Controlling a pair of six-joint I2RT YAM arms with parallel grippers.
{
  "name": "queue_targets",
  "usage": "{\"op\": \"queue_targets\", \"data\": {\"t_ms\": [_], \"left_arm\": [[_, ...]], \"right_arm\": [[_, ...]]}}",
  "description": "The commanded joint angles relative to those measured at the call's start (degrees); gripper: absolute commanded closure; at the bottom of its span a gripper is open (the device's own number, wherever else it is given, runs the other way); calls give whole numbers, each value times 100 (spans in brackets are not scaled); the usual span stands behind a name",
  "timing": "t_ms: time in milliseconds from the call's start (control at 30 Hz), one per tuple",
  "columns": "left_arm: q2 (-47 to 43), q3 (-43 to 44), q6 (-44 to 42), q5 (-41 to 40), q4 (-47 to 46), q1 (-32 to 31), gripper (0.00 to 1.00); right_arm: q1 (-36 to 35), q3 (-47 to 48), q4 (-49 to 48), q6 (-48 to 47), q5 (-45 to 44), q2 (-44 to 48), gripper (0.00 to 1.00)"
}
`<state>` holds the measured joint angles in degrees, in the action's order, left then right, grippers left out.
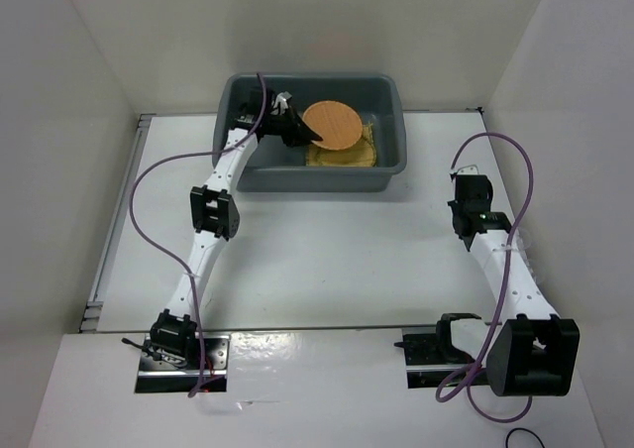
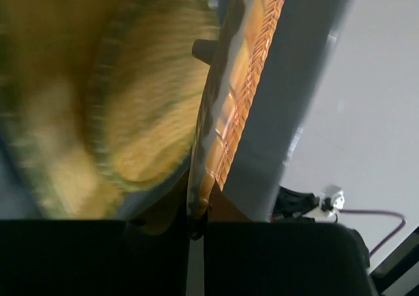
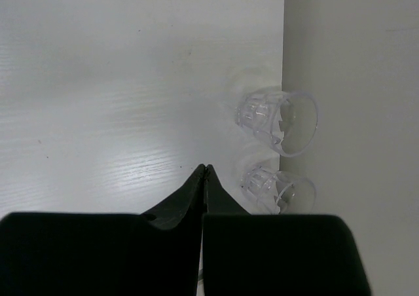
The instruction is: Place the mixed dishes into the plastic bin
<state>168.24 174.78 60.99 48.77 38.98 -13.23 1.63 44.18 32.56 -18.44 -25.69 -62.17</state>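
While the L gripper [image 1: 294, 123] reaches into the plastic bin [image 1: 391, 89] at the table's [image 1: 327, 260] far side, its fingers are pinched on the left rim of the orange-brown disc [image 1: 332, 125]. From the top cam the disc's woven face looks mostly upward and it extends from the fingers twd the bin's right end. In the L wrist view it is edge-on, running straight away from the fingertips. It sits over the yellow pieces lying flat on the bin floor: a round yellow disc [image 2: 150, 93] on a square mat [image 2: 39, 165] w/ darker edging, both blurred. Whether the held disc touches them I can't tell. The R gripper [image 3: 204, 171] is pressed together w/ nothing in it, low over bare table at the right side, well apart from the bin. Two clear cups [image 3: 278, 120] stand upright just ahead of it, against the wall [image 3: 353, 60].
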Motion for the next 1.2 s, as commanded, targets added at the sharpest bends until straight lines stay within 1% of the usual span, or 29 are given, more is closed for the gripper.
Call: {"op": "queue_targets", "data": {"t_ms": [0,167,267,300,367,433,733,900,1000,1100,1133,1167], "left_arm": [[-3,505,405,414,-329,119,100],[226,505,580,361,-383,172,100],[376,505,642,492,-514,119,100],[506,505,773,493,-601,67,100],[665,505,975,747,-812,67,100],[727,505,1028,809,-865,5,100],[903,505,976,862,-813,-162,100],[1026,505,976,862,-813,-215,98],[1088,505,976,915,-813,-267,94],[1088,505,976,967,-760,-267,87],[1088,505,976,967,-708,-267,84],[1088,505,915,967,-708,-267,78]], "right_arm": [[-40,-6,-294,139,-120,162,100],[-145,-6,-346,191,-243,109,100],[-294,-6,-399,243,-401,38,100],[-373,-6,-399,244,-488,-14,100],[-435,-58,-452,296,-550,-84,100],[-488,-59,-452,297,-604,-85,100],[-488,-59,-505,297,-709,-190,100],[-488,-59,-505,349,-709,-190,100],[-488,-59,-505,349,-709,-190,100],[-488,-59,-505,349,-709,-190,100],[-488,-59,-505,349,-709,-190,100],[-488,-59,-505,349,-709,-190,100]]}}
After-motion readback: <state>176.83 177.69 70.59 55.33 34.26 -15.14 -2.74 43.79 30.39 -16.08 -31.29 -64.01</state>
